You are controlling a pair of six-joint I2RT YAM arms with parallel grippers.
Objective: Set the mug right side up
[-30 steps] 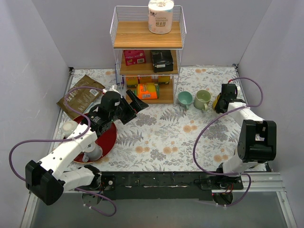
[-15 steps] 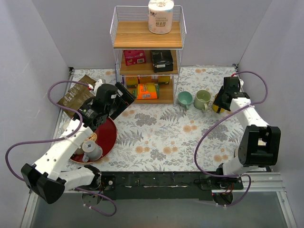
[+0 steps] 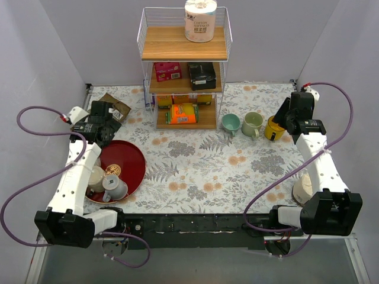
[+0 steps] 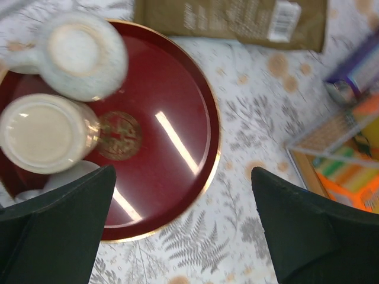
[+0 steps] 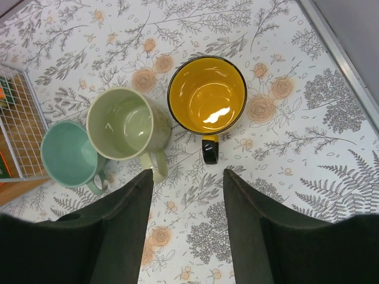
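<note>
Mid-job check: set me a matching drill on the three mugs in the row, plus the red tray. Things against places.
Things:
1. yellow mug
2. pale green mug
3. teal mug
4. red tray

Places:
A. end of the row, next to the wire shelf
B. on the left side, holding pale cups
C. middle of the row
D. rightmost in the row

Pairs: 1-D, 2-C, 3-A, 4-B
</note>
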